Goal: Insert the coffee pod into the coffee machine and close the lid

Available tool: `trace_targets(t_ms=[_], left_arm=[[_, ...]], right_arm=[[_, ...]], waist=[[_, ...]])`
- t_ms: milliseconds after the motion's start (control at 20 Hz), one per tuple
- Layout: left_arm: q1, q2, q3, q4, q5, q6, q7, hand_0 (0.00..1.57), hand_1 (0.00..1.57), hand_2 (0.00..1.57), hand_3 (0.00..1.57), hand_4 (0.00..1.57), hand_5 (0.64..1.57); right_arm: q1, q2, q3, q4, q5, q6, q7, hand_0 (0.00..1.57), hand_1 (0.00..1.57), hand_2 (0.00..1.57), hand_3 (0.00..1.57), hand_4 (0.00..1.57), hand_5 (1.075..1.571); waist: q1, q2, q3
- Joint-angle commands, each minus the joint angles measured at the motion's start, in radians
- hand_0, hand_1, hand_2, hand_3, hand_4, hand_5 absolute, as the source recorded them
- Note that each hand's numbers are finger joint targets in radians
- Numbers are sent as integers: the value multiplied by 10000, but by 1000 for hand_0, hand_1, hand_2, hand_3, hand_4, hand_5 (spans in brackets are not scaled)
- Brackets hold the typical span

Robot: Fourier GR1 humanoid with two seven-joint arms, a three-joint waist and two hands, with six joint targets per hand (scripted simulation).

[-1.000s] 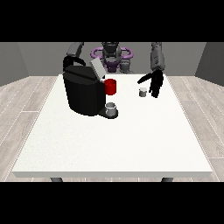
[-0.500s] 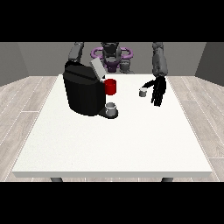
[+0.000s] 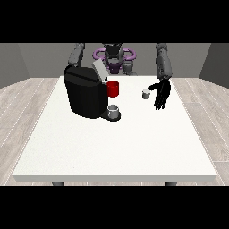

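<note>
We find the white desk [image 3: 112, 147] carrying all the task's things in its far half. The largest of them is the black coffee machine [image 3: 86, 96], standing at the view's left with its grey lid [image 3: 99, 70] raised and tilted back, so the pod chamber appears open, though we cannot see into it. A red part [image 3: 113, 88] sits at the machine's front, and a small grey cup [image 3: 114, 111] stands on the machine's base below it; whether the cup holds anything we cannot tell.

The hand at the view's right [image 3: 161, 94] hangs just beside the coffee pod [image 3: 145, 94], its fingers straight and apart, pointing down towards the desk, holding nothing. The pod, small and grey-white, stands upright on the desk between that hand and the machine, not yet touched as far as we can judge. Of the other arm only the upper part shows behind the machine; its hand is hidden.

We judge the step in hand to be the grasp of the pod, with the task barely begun. To do it well, the hand should close on the pod's sides, thumb opposite fingers, keeping it upright. It should then carry the pod over the red part and in under the raised lid without knocking it.
</note>
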Motion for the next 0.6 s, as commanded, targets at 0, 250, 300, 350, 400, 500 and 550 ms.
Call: trace_targets(t_ms=[0,250,300,350,400,500,550], left_arm=[[-161,-274,40,917,-134,-65,158,0,0,188,0,0,1571],[-282,-444,-334,654,-729,272,24,1020,1020,1094,938,0,1571],[-166,-489,-396,636,-787,317,-288,1124,1124,1180,1011,0,1571],[-431,-465,-334,740,-817,303,-237,1071,1071,1147,1082,0,1571],[-118,-881,-553,591,-1100,997,-294,1112,1112,1173,1119,0,1571],[-51,-1141,-905,373,-1317,749,6,1094,1094,1154,1130,0,1571],[-31,-937,-735,692,-1280,697,-144,1182,1182,1198,1083,0,1571]], right_arm=[[220,98,123,41,15,-6,178,0,0,0,0,374,1571],[-56,213,39,613,155,-284,-25,0,0,0,0,401,1571],[-262,138,-173,758,58,-352,31,0,0,0,0,388,1571],[-379,-2,-204,753,-77,-156,371,0,0,0,0,389,1571],[-370,20,-360,892,-214,-100,-84,0,0,0,0,385,1571],[-154,140,-135,1107,47,-282,221,0,0,0,0,406,1571],[-29,59,-125,910,-41,-105,180,0,0,0,0,402,1571]], waist=[[-220,-3,-135],[-17,-202,-132],[179,-224,-132],[38,-239,-133],[53,-135,-131],[93,-736,-129],[-102,-616,-132]])
